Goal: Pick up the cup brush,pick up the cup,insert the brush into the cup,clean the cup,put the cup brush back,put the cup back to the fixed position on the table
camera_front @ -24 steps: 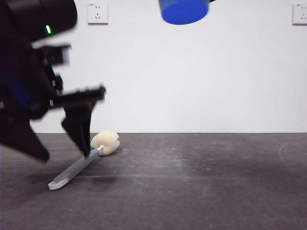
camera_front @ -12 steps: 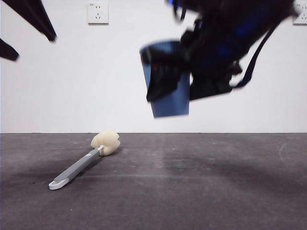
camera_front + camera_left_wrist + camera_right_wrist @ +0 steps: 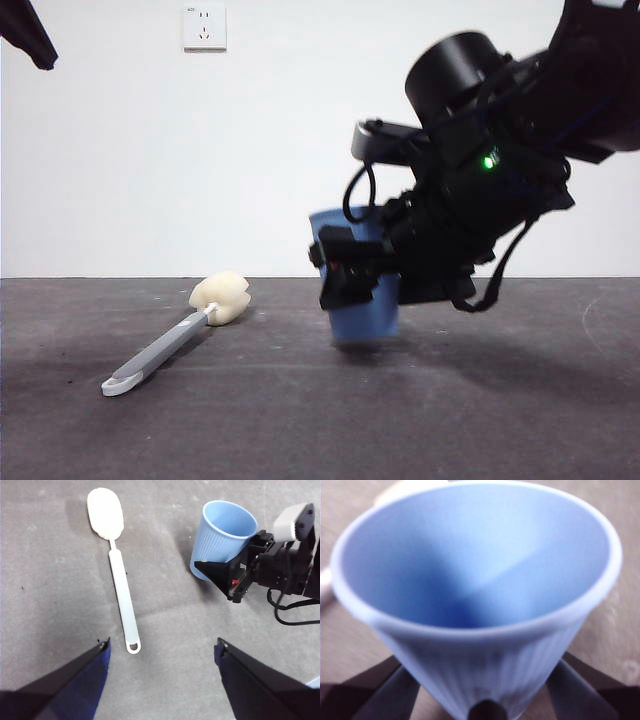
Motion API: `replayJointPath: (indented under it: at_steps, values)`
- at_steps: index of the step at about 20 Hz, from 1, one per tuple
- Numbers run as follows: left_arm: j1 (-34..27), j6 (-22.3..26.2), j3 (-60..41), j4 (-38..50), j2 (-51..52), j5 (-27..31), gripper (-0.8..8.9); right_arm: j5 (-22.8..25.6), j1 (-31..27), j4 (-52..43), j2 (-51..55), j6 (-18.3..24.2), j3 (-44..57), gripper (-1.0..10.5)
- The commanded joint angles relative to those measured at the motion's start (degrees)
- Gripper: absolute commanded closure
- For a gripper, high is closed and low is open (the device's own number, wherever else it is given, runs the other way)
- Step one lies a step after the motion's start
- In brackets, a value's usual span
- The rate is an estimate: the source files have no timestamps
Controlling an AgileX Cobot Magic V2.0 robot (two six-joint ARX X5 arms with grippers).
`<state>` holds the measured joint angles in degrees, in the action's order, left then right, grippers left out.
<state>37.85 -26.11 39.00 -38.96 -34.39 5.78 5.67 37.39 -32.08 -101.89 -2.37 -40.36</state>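
My right gripper (image 3: pixel 352 282) is shut on the cup (image 3: pixel 365 322), a blue ribbed tumbler held mouth up and slightly tilted. Its base is at or just above the table (image 3: pixel 450 420), right of centre; I cannot tell if it touches. The right wrist view is filled by the cup (image 3: pixel 480 580), with my right gripper (image 3: pixel 482 702) clamped on its lower wall. The cup brush (image 3: pixel 160 350) lies flat on the table to the left, its cream sponge head (image 3: pixel 220 297) pointing away. My left gripper (image 3: pixel 162 642) hangs open high above the cup brush (image 3: pixel 122 590) and the cup (image 3: pixel 225 530).
A white wall with a socket (image 3: pixel 204 27) closes off the table's far edge. The left arm shows only as a black tip (image 3: pixel 25 35) at the top left corner. Bare table lies between the brush and the cup.
The right arm came down from the top of the picture with the cup, to table height. The left gripper rose away from the brush, which stays lying where it was.
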Motion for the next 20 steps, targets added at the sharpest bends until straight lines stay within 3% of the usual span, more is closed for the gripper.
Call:
replayJointPath:
  at_steps: [1, 6, 12, 17, 20]
  values:
    - [0.0, 0.7, -0.2, 0.2, 0.1, 0.0, 4.63, -2.1, -0.7, -0.7, -2.1, -0.6, 0.4, 9.6]
    - [0.0, 0.7, -0.2, -0.2, 0.1, 0.2, 4.63, -2.8, -0.9, 1.0, -2.6, -0.8, 0.4, 9.6]
    - [0.0, 0.7, -0.2, -0.2, 0.1, 0.1, 4.63, -2.8, -0.6, 6.9, -2.2, -0.6, 0.4, 6.0]
    - [0.0, 0.7, -0.2, -0.6, 0.1, 0.2, 4.63, -2.8, -0.5, 8.3, -0.7, -1.3, 0.4, 4.4]
    - [0.0, 0.7, -0.2, -0.6, 0.1, 0.2, 4.63, -2.8, -0.5, 10.1, 0.8, -1.7, 0.4, 4.3]
